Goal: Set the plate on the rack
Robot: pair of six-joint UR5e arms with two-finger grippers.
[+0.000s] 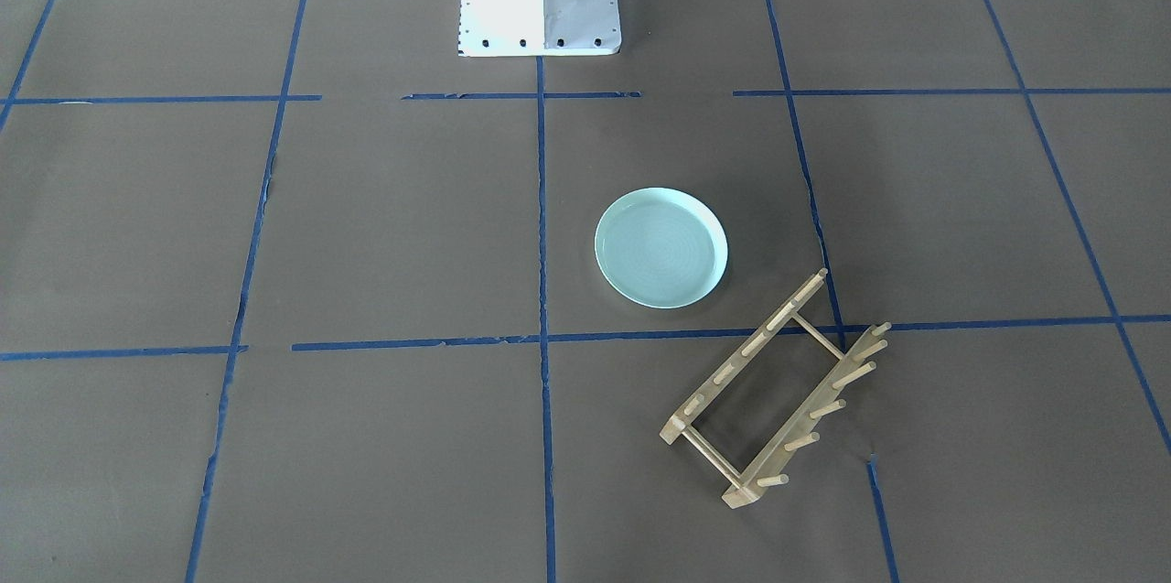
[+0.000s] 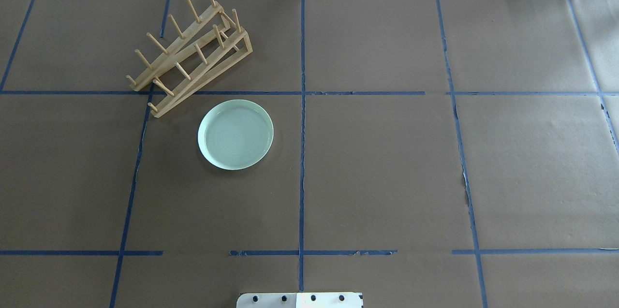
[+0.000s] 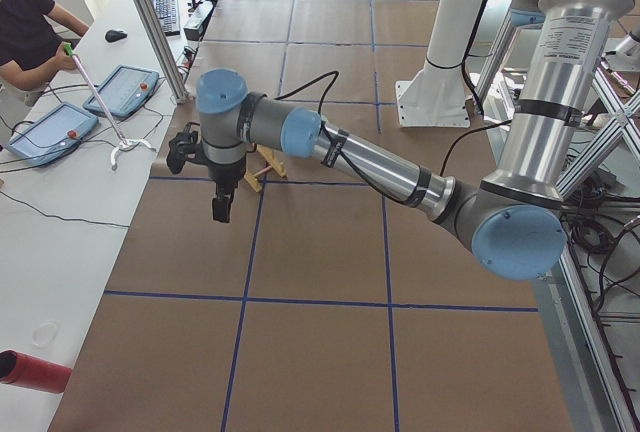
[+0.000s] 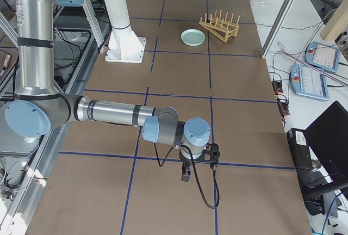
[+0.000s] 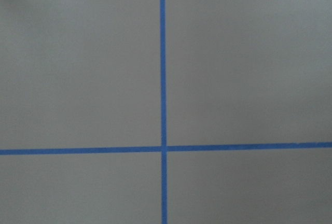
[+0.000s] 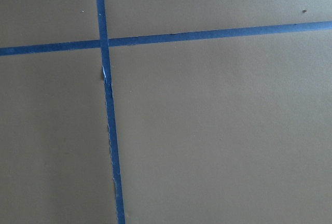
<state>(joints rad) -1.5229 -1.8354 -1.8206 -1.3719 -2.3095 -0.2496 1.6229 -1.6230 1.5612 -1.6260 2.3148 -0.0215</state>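
While plate (image 2: 235, 134) lies by rack (image 2: 193, 51), left hand (image 3: 222, 204), right hand (image 4: 186, 175) far off, grip unclear.

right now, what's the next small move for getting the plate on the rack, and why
Probably swing the left gripper over toward the plate's rim. The plate lies flat on the table, untouched, just apart from the rack in the robot's left half. The right gripper hangs far from both.
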